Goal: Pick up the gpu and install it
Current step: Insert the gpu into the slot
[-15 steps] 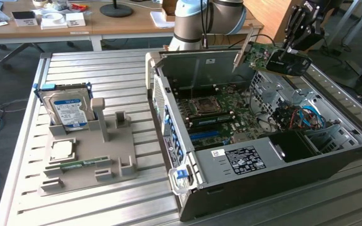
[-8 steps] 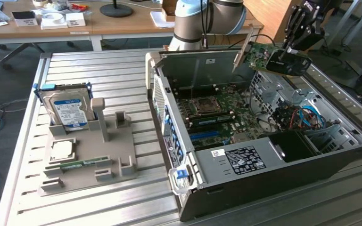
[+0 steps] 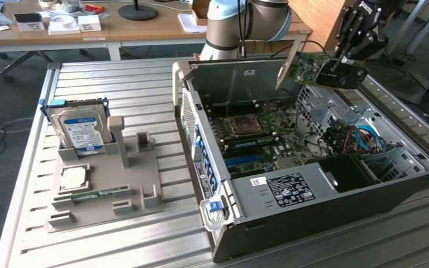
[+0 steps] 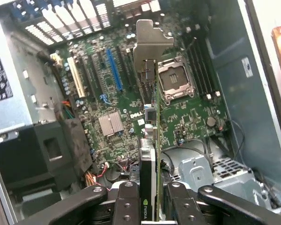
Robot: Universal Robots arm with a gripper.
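Black fingers [image 4: 126, 206] of the gripper [image 4: 150, 201] are pinched on the gpu [image 4: 148, 164]. They clamp its dark face and green board from either side near one end, so the card is carried edge-on in line with the wrist. In the wrist view it runs away from the jaws as a thin strip, with its silver end bracket [image 4: 152, 40] at the far end. Gripping the flat faces likely keeps the card from twisting and leaves its long edges free, though which edge carries the connector cannot be told.

In the exterior view the gripper [image 3: 343, 70] holds the gpu [image 3: 304, 66] in the air over the far end of the open computer case [image 3: 274, 240], touching nothing. The case lies on its side with the panel off, presumably so the motherboard [image 4: 117, 122] and its blue expansion slot [image 4: 113, 70] can be reached from above. The card appears nearer the processor socket [image 4: 175, 82] than that slot, but alignment is hard to judge.

Well apart, on the exterior view's left, a grey holder [image 3: 143, 178] sits on the slatted metal table [image 3: 125, 84]. It props the hard drive [image 3: 80, 128] upright and cradles the memory stick [image 3: 95, 195], each in its own seat, probably for clean grasping.
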